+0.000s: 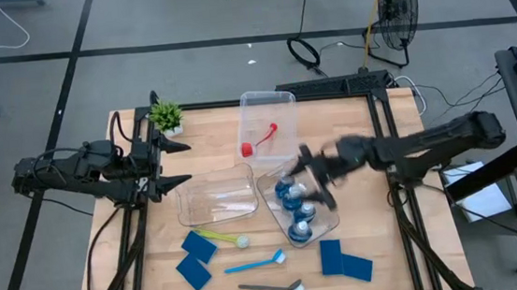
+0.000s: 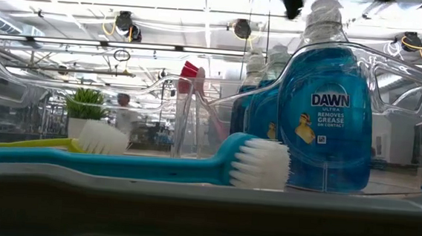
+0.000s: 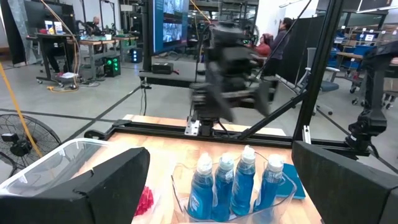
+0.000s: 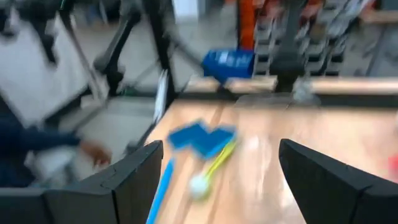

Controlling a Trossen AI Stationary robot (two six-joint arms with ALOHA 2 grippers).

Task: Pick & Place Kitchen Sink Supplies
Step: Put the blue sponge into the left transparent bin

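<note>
Several clear bottles of blue liquid with white caps (image 1: 297, 209) (image 3: 230, 183) (image 2: 327, 104) stand upright in a clear bin (image 1: 329, 221). A red brush (image 1: 260, 145) lies in the far bin (image 1: 278, 101). The yellow-green brush (image 1: 219, 234), light-blue brush (image 1: 255, 262) and dark-grey brush (image 1: 271, 287) lie on the table near its front edge. Blue sponges lie in two pairs (image 1: 195, 259) (image 1: 345, 259). My right gripper (image 1: 310, 173) (image 4: 221, 186) hovers open over the bottle bin's far end, holding nothing. My left gripper (image 1: 177, 162) (image 3: 221, 186) waits open at the table's left side.
A clear bin with nothing in it (image 1: 216, 194) sits between my left gripper and the bottle bin. A small green potted plant (image 1: 167, 115) stands at the far left corner. A fan (image 1: 395, 11) and cables lie on the floor beyond the table.
</note>
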